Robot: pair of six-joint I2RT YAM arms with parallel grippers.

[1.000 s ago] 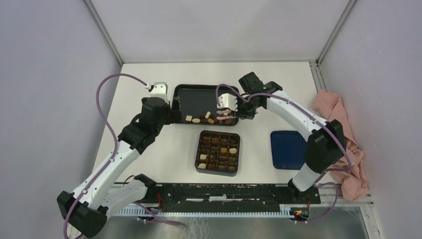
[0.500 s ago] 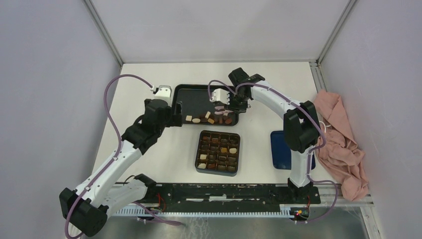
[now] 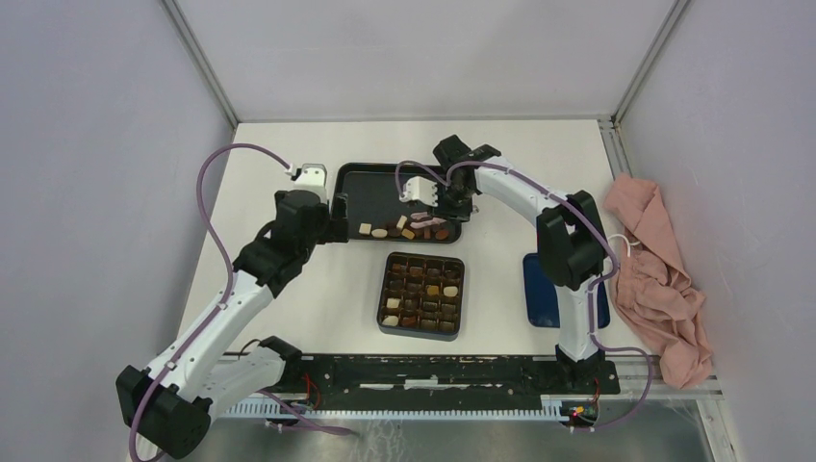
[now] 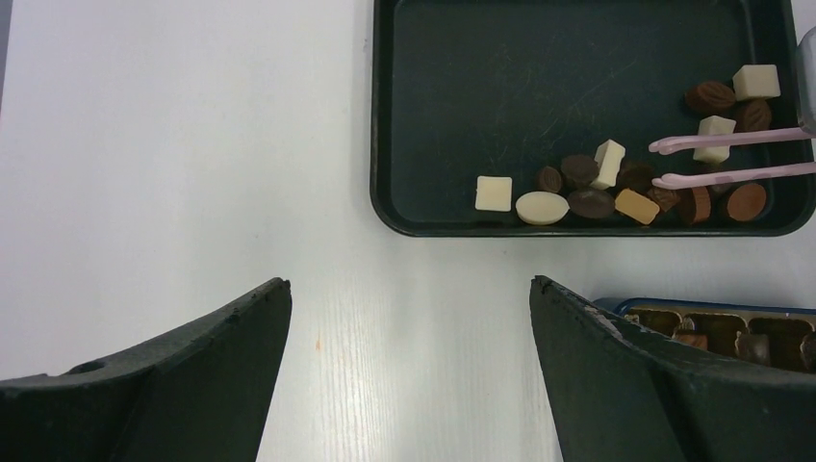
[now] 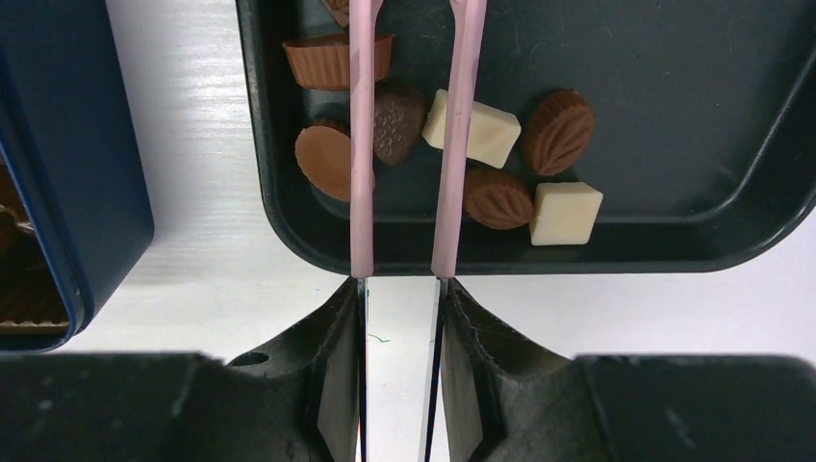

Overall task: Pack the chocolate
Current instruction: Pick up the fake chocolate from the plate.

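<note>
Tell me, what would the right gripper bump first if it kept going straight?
The right gripper holds pink tweezers, so their tips go first. They would probably touch the dark brown chocolate in the black tray. How high the tips are is unclear.

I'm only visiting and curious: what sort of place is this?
Probably a robot test cell, not a kitchen: a left arm and right arm bolted to a white table, plain panels walling it, loose chocolate in a black tray.
</note>
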